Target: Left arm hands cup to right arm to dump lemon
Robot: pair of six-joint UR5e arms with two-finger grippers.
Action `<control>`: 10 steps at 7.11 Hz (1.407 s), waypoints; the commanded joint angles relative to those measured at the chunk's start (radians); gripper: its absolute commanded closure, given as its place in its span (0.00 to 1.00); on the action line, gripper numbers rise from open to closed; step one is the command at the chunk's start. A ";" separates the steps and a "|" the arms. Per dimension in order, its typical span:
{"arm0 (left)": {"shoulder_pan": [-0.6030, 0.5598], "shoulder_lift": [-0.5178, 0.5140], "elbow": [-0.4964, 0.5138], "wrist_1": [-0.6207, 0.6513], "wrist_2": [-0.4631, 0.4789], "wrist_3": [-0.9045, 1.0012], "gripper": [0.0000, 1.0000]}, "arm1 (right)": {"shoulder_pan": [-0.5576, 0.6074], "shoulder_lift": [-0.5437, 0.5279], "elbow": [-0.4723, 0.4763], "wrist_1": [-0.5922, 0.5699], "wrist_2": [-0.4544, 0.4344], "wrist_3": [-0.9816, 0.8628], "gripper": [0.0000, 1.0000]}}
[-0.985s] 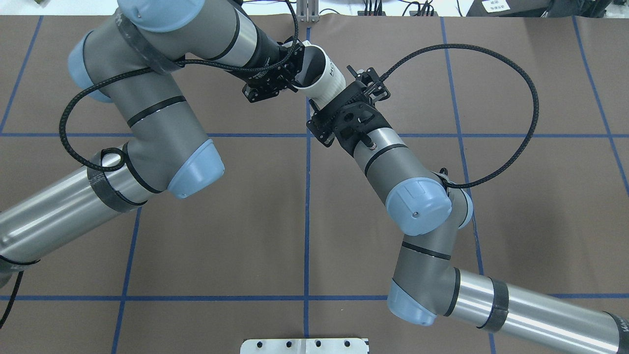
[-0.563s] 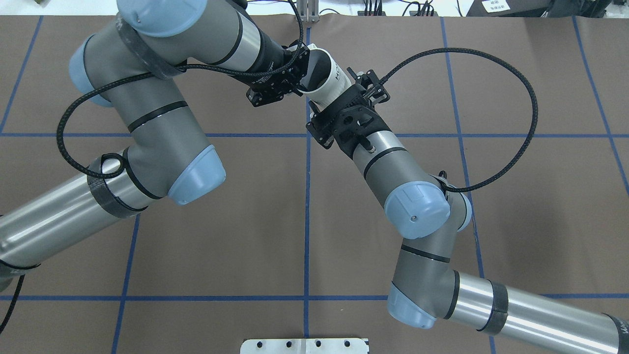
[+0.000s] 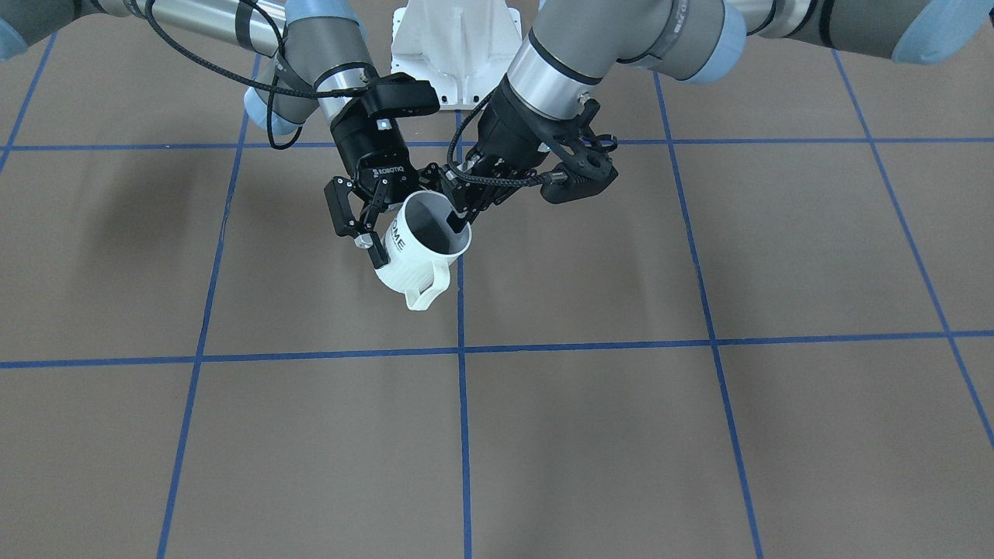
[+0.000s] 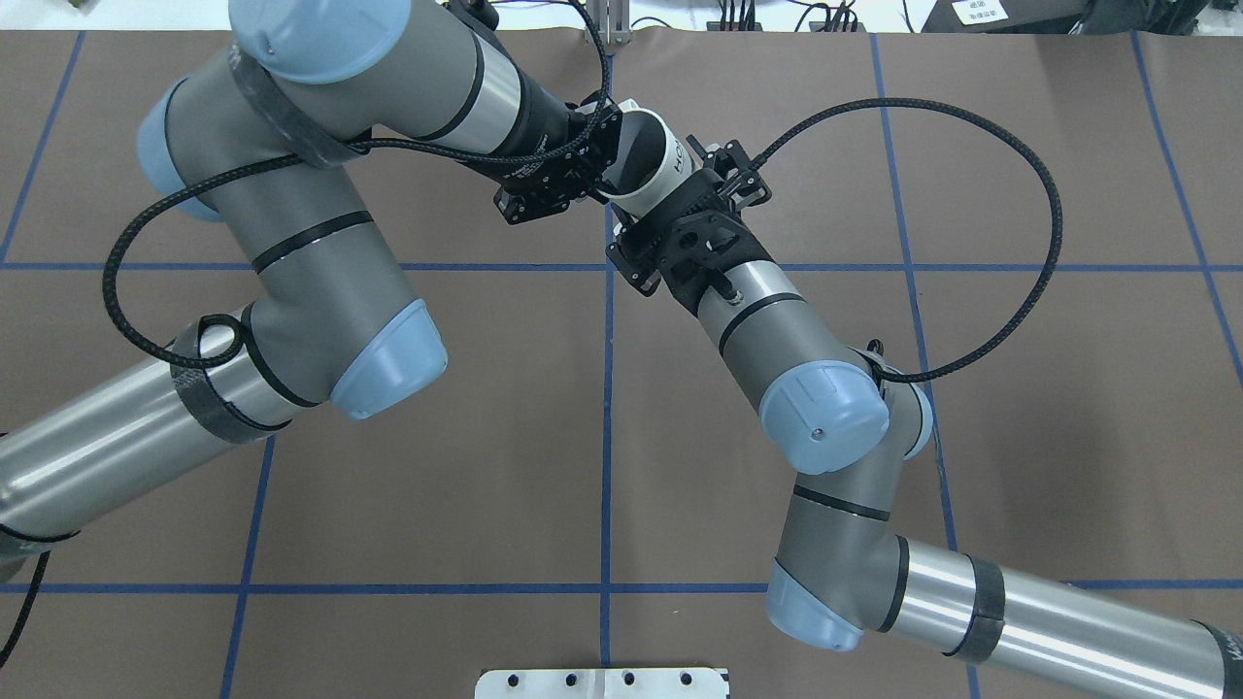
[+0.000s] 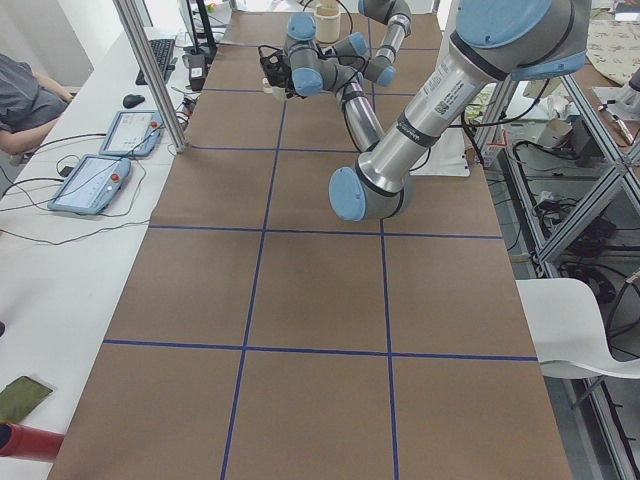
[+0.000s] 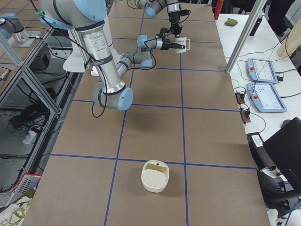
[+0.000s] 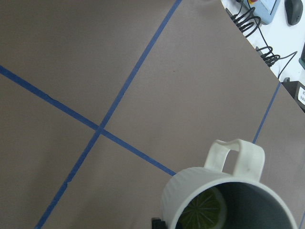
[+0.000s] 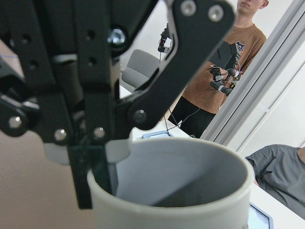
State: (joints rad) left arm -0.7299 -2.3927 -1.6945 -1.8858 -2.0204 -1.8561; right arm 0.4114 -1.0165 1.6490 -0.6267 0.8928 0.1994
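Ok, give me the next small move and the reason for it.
Probably shut the right gripper on the cup, at its body. The left gripper pinches the rim, the lemon is inside, and the right fingers look open beside its lettered side, so the left should not release yet.

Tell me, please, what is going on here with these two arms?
It is a mid-air handover. The left gripper holds the cup by its rim, one finger inside, above the table. A lemon slice lies in the cup. The right gripper straddles the cup's body from the other side; I cannot tell whether it is clamped on. The lemon slice is not yet dumped.
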 commanded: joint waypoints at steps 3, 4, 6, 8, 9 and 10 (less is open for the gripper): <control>0.001 0.001 -0.004 -0.001 -0.008 0.000 1.00 | -0.002 0.001 0.000 0.001 0.000 0.000 0.01; 0.001 0.001 -0.005 -0.001 -0.008 0.000 1.00 | -0.002 -0.005 0.000 0.005 0.001 0.002 0.14; 0.001 0.006 -0.004 -0.004 0.000 0.020 0.01 | -0.006 -0.005 -0.005 0.010 0.000 0.008 0.59; -0.011 0.007 -0.017 0.000 -0.038 0.104 0.00 | -0.006 -0.005 -0.002 0.015 0.000 0.011 0.67; -0.060 0.009 -0.017 0.001 -0.094 0.133 0.00 | -0.006 -0.005 -0.002 0.018 -0.002 0.011 0.67; -0.118 0.013 -0.016 0.004 -0.168 0.165 0.00 | -0.003 -0.008 0.000 0.031 -0.002 0.011 0.67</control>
State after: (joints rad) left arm -0.7878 -2.3834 -1.7101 -1.8850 -2.1125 -1.7314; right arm 0.4058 -1.0226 1.6477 -0.6069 0.8917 0.2100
